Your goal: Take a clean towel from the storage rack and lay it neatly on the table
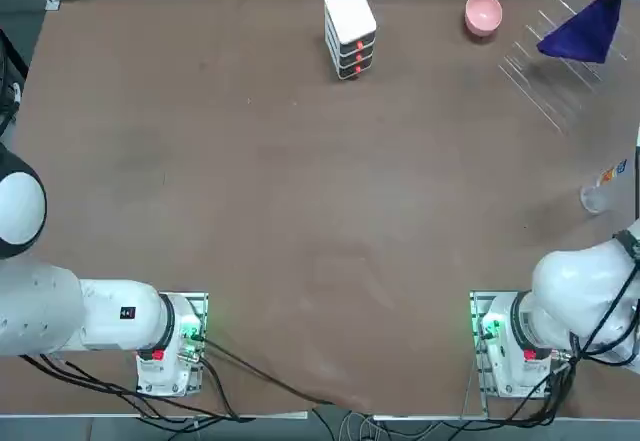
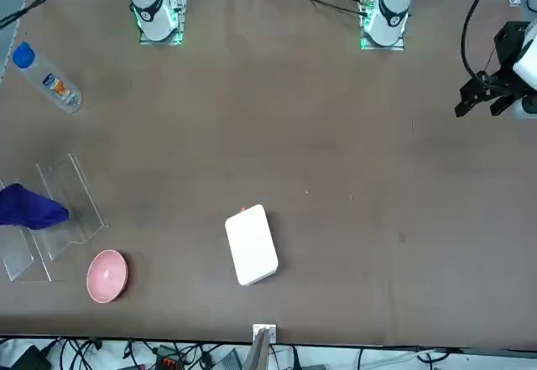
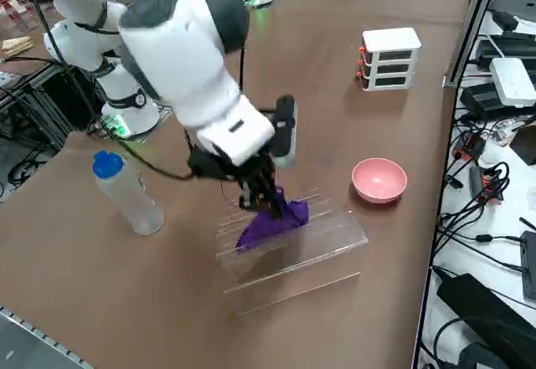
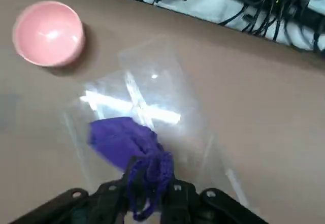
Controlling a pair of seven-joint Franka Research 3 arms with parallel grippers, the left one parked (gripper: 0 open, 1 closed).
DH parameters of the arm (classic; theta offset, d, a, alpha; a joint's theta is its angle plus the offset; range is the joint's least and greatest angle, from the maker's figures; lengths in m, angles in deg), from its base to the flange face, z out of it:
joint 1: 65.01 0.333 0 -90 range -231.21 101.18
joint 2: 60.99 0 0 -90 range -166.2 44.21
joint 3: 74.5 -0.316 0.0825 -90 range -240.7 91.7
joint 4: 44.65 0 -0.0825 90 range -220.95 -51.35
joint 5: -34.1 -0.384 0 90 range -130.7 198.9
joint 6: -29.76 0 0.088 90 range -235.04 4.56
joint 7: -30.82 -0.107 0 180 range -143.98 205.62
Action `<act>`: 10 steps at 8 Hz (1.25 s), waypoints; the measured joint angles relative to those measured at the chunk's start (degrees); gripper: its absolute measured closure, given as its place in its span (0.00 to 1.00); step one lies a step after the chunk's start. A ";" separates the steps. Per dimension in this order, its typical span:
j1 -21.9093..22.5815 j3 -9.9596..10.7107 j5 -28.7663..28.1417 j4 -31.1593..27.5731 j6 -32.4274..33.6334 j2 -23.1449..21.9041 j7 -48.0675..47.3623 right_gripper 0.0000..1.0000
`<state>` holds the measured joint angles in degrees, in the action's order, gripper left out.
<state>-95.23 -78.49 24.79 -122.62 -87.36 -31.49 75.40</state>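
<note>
From overhead, I see the brown table (image 1: 300, 211) mostly bare, and I use the pink bowl (image 1: 483, 13) as my landmark: the clear rack (image 1: 550, 81) sits just beside it toward the robot's right edge, with the purple towel (image 1: 585, 31) bunched above the rack's rods; a white stacked box (image 1: 350, 31) stands on the bowl's other side, well apart. From the front camera, the towel (image 2: 29, 206) shows as a dark clump over the rack (image 2: 59, 211), the bowl (image 2: 107, 275) near it toward the table edge nearest the camera, and a water bottle (image 2: 49, 80) lies on the robot's side of the rack. From the right side, my right gripper (image 3: 261, 203) points down into the rack (image 3: 289, 248) with the towel (image 3: 272, 222) hanging from its tips, one end draped on the rods, the bowl (image 3: 379, 179) just beyond and the bottle (image 3: 127, 193) standing near the arm. From the wrist, the fingers (image 4: 109, 196) are pinched on a gathered corner of the towel (image 4: 127, 142), the rest of it resting on the rack (image 4: 152, 107), the bowl (image 4: 48, 32) off to one side. I judge the grip thin: a fast lift could let the cloth slip free, a trailing fold could snag a rod and drag the light rack toward the bowl, and the elbow could knock the bottle.
</note>
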 joint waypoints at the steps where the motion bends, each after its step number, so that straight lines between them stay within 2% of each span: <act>1: 0.96 -0.05 0.04 0.02 5.04 -2.19 -6.56 0.95; 3: 4.35 -0.31 0.31 0.02 15.03 -6.05 -19.53 0.95; 5: 10.62 -0.69 0.35 -0.76 21.20 -9.80 -37.20 0.95; 7: 20.79 -1.09 0.63 -3.76 22.25 -12.09 -56.05 0.95; 8: 25.81 -1.21 0.74 -5.90 22.24 -12.69 -61.32 0.95; 10: 32.76 -1.26 0.70 -10.85 21.49 -12.95 -65.00 0.95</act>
<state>-62.48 -79.75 25.49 -133.47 -65.87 -44.43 10.40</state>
